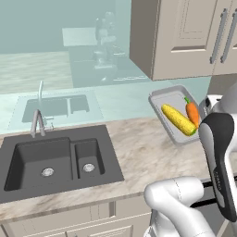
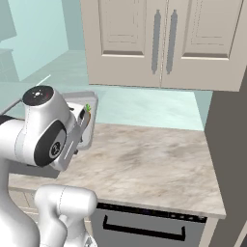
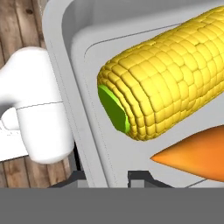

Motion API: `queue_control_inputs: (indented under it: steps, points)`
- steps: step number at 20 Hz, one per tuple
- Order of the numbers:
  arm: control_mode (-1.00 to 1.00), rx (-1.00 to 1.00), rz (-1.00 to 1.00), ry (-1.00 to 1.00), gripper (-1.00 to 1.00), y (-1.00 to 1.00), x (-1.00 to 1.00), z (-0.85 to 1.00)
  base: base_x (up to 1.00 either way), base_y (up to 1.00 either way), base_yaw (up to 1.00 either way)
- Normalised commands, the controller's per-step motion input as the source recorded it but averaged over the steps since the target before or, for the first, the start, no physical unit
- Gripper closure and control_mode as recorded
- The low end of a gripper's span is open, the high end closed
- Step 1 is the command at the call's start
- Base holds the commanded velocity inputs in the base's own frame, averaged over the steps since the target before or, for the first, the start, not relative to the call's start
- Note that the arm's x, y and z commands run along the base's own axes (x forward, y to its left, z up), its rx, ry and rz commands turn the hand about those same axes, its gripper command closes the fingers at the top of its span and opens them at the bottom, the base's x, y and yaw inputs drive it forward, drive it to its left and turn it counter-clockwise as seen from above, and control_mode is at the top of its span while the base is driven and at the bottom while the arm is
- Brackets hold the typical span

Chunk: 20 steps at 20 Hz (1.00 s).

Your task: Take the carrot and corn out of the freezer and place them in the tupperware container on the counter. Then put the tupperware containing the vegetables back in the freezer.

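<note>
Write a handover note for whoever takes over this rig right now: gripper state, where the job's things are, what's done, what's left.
Gripper: in the hand view it sits at the rim of the tupperware container, which looks lifted, with wood floor showing below it; I cannot tell whether it is shut on the rim.
Corn and carrot: both lie side by side inside the container, seen tilted above the counter to the right of the sink.
Done: both vegetables are in the container.
Left: carry the container to the freezer and set it inside.
</note>
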Motion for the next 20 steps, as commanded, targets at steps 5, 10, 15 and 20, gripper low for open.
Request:
queue_control_inputs:
  steps: [5,10,15,20]
  points:
    - [1.00,0.00,0.00,0.00,1.00,0.00,0.00,0.00,0.00,0.00,0.00]
    - [1.00,0.00,0.00,0.00,1.00,0.00,0.00,0.00,-0.64,0.00,-0.01]
    - [1.00,0.00,0.00,0.00,1.00,0.00,0.00,0.00,-0.95,0.00,-0.33]
    - [1.00,0.00,0.00,0.00,1.00,0.00,0.00,0.00,-0.79,0.00,-0.54]
